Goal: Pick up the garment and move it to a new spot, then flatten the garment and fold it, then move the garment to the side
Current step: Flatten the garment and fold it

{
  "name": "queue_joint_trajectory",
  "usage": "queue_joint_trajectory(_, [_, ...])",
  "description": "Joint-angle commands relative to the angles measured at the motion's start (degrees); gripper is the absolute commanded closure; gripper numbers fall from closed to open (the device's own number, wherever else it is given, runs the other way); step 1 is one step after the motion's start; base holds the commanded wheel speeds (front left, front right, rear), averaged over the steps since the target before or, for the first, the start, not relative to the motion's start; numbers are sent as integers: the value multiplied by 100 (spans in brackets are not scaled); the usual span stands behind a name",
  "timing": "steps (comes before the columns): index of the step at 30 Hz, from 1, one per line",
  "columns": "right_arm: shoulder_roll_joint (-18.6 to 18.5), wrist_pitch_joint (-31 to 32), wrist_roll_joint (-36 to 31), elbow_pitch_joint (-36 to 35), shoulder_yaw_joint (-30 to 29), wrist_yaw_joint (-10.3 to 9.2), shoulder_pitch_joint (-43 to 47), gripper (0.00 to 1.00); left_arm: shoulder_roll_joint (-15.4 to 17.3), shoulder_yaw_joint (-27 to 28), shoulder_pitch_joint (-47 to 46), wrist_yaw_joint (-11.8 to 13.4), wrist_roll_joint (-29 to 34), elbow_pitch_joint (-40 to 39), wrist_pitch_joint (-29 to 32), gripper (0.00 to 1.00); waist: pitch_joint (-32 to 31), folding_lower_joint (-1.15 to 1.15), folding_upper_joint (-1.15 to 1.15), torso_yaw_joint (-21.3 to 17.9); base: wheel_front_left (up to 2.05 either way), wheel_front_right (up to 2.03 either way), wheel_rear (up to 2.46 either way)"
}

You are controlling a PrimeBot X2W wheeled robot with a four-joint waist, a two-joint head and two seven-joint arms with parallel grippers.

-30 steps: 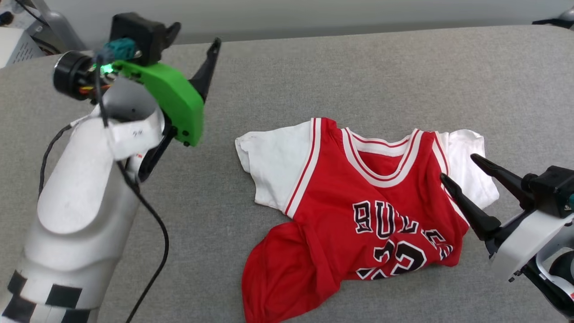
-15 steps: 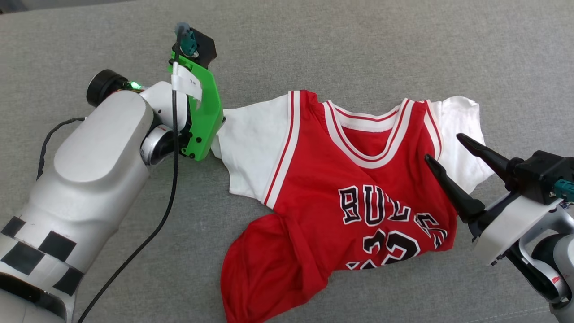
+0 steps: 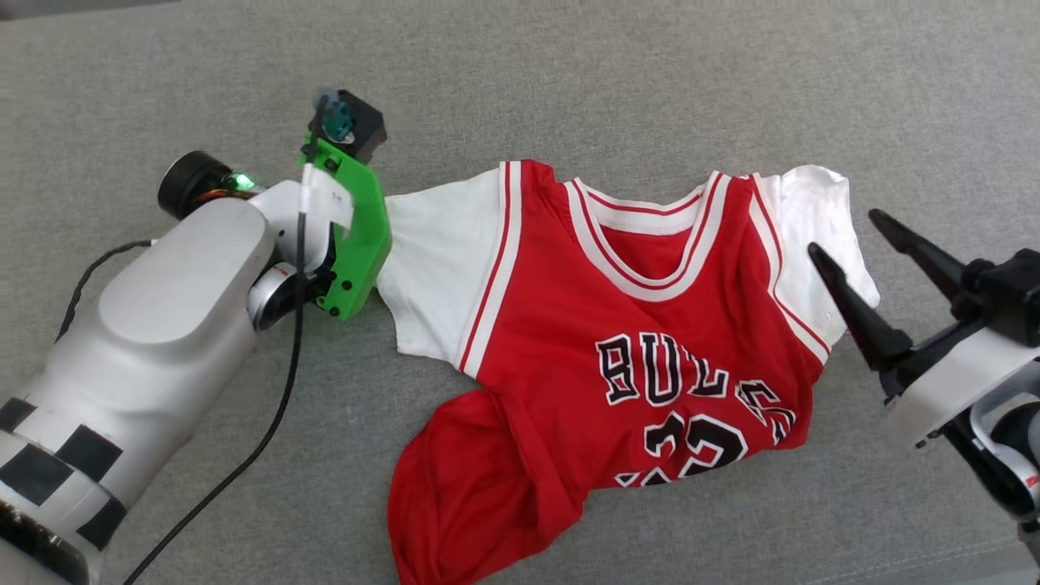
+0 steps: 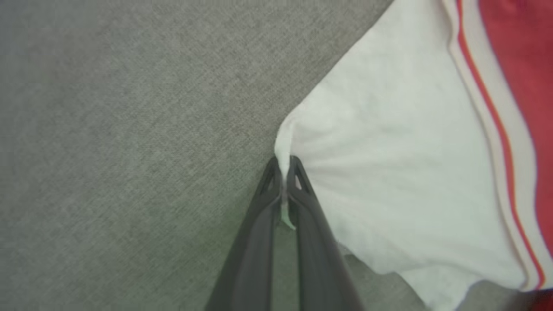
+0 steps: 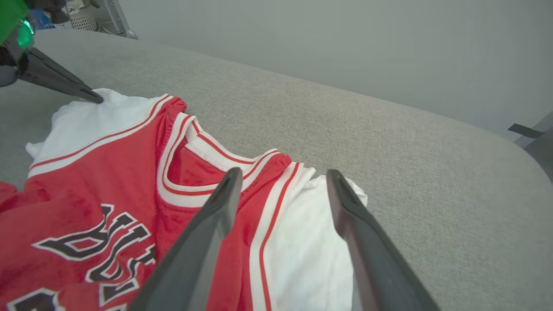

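Note:
The garment [image 3: 617, 357], a red jersey with white sleeves and black lettering, lies rumpled on the grey surface, its lower left part bunched. My left gripper [image 4: 284, 162] is shut on the edge of the garment's left white sleeve [image 4: 389, 151], with a pinch of cloth between the fingertips. In the head view its green mount [image 3: 353, 236] covers the fingers. My right gripper [image 3: 843, 231] stands open well above the right white sleeve [image 5: 311, 242], one finger over the cloth beside the red-striped trim, nothing between the fingers.
The grey fabric surface [image 3: 650, 97] stretches all around the jersey. A black cable [image 3: 276, 406] hangs from my left arm. In the right wrist view the surface's far edge meets a grey wall, with equipment [image 5: 82, 15] at the upper left.
My left arm came down to the left sleeve and its gripper shut on the sleeve's edge. The head camera tilted down. The right gripper stays open and now stands over the right sleeve.

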Motion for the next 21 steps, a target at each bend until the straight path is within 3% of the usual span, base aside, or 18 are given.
queue_joint_trajectory(1, [-44, -42, -20, 30, -121, -3, -29, 0, 171, 53, 188, -10, -45, 79, -247, 100, -228, 0, 0, 182, 0, 0, 0])
queue_joint_trajectory(6, [-293, 39, 44, 34, -616, -3, -23, 0, 532, 326, 385, -9, -157, -58, -1007, 100, -471, 0, 0, 431, 0, 0, 0])
queue_joint_trajectory(12, [-735, 433, 150, -17, -956, -3, -211, 0, 943, 499, 786, 197, -249, -444, -1379, 100, -532, 0, 0, 722, 0, 0, 0])
queue_joint_trajectory(16, [-1139, 931, 440, 124, -839, -3, -557, 0, 1086, 568, 1012, 374, -312, -811, -1498, 100, -459, 0, 0, 871, 0, 0, 0])
queue_joint_trajectory(21, [-1704, 2097, 1139, 424, -313, -3, -1032, 0, 1162, 611, 1104, 600, -270, -1234, -1604, 100, -303, 0, 0, 1023, 0, 0, 0])
